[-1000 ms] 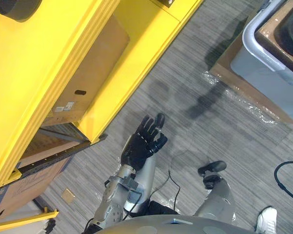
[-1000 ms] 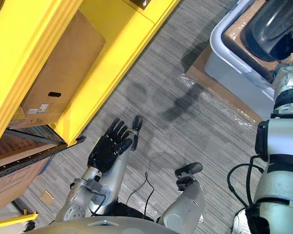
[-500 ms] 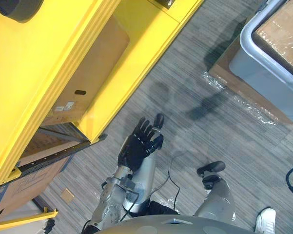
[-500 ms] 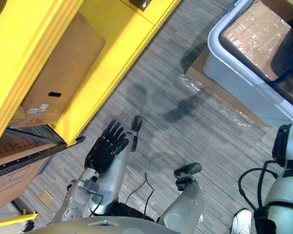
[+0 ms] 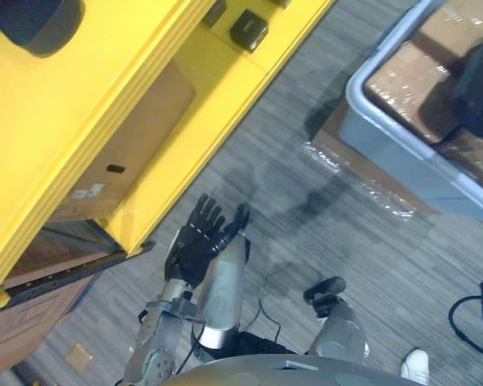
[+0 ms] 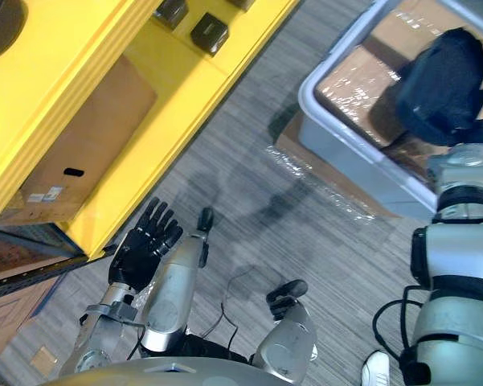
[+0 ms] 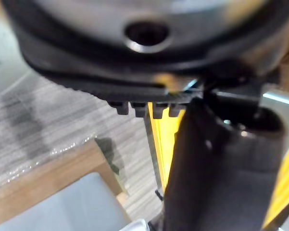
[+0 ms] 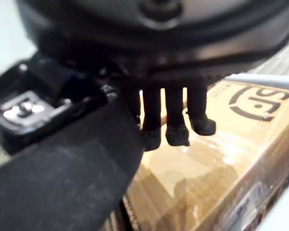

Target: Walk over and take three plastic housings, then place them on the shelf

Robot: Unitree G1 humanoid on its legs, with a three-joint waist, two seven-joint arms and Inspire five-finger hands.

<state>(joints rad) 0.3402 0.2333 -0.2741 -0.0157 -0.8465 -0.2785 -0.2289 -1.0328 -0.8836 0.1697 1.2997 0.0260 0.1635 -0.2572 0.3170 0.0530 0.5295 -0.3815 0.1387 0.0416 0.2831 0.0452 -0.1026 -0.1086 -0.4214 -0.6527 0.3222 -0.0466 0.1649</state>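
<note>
A bulky black plastic housing (image 6: 442, 80) hangs over the pale bin, at the end of my right arm. In the right wrist view my right hand (image 8: 175, 122) has its fingers curled down against the housing (image 8: 53, 187), with the thumb on its other side. My left hand (image 5: 199, 240) is held out over the floor beside the yellow shelf (image 5: 185, 96), fingers spread and straight, holding nothing. Two small dark boxy parts (image 5: 249, 30) (image 6: 170, 10) lie on a shelf board.
The pale plastic bin (image 6: 337, 137) stands on a wooden board (image 6: 305, 161) and holds a film-wrapped cardboard box (image 6: 358, 76). A brown carton (image 5: 137, 137) fills the shelf's lower bay. A dark round object (image 5: 32, 20) lies on top of the shelf. Grey striped floor lies between shelf and bin.
The camera has shifted, bringing the bin nearer the middle. My right hand's fingers have curled round the black housing over the bin. The left hand stays open.
</note>
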